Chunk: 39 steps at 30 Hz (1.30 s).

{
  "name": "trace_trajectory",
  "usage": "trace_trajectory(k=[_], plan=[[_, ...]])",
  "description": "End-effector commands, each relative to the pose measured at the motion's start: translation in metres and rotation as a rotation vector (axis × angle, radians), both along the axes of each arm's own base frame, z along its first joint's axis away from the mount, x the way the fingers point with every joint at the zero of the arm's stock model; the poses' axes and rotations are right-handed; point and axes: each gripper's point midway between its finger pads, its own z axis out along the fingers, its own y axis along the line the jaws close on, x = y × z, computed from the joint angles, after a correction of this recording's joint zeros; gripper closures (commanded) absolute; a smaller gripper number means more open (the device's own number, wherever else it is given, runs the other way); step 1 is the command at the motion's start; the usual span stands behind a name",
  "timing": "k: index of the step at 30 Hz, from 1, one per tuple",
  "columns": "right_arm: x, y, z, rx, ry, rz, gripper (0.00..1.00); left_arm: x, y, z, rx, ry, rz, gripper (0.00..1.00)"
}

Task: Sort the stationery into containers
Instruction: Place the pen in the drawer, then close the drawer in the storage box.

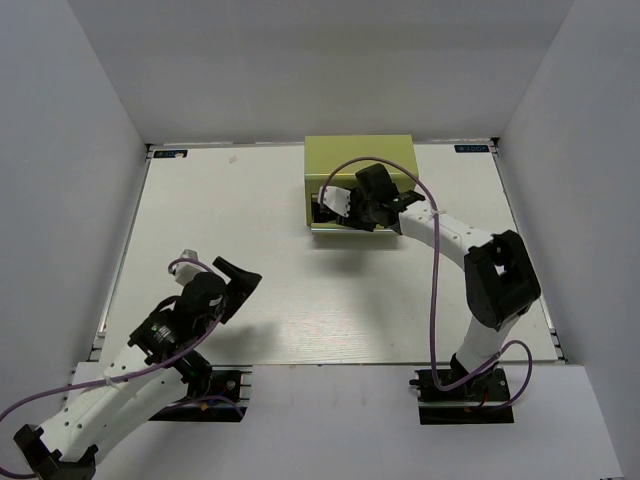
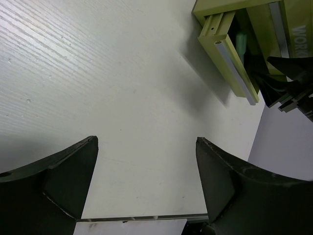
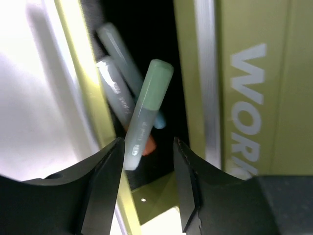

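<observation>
The yellow-green toolbox (image 1: 360,152) stands at the back of the table with one front drawer (image 2: 230,58) pulled out. My right gripper (image 1: 366,206) hovers right over that drawer. In the right wrist view its jaws (image 3: 147,143) are open around the green-ended pen (image 3: 146,110), which leans tilted against the left finger with a gap to the right finger. Beneath it in the dark drawer lie a translucent pen (image 3: 116,49), a grey one (image 3: 114,87) and an orange tip (image 3: 149,146). My left gripper (image 1: 236,280) is open and empty over bare table (image 2: 146,166).
White walls enclose the table on three sides. The toolbox face with white lettering (image 3: 249,107) rises right of the drawer opening. The right arm's purple cable (image 1: 432,290) loops over the table. Both arm bases sit at the near edge.
</observation>
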Motion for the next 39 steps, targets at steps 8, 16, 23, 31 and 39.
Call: trace_trajectory(k=[8,16,23,31,39], plan=[[-0.076,0.031,0.030,0.187,0.212,0.346,1.00,0.004,-0.007,-0.003,0.002,-0.001,-0.026,0.09],[-0.089,0.030,-0.010,0.112,0.337,0.391,1.00,0.004,-0.007,-0.003,0.009,-0.003,-0.032,0.09],[-0.011,0.027,-0.040,0.060,0.182,0.110,1.00,0.006,-0.007,-0.001,0.013,-0.007,-0.024,0.09],[0.058,-0.003,-0.026,0.001,-0.147,-0.184,1.00,0.007,-0.008,-0.005,0.026,0.009,-0.024,0.09],[0.072,-0.003,-0.011,0.035,-0.243,-0.207,1.00,0.014,-0.013,-0.005,0.036,-0.002,-0.036,0.09]])
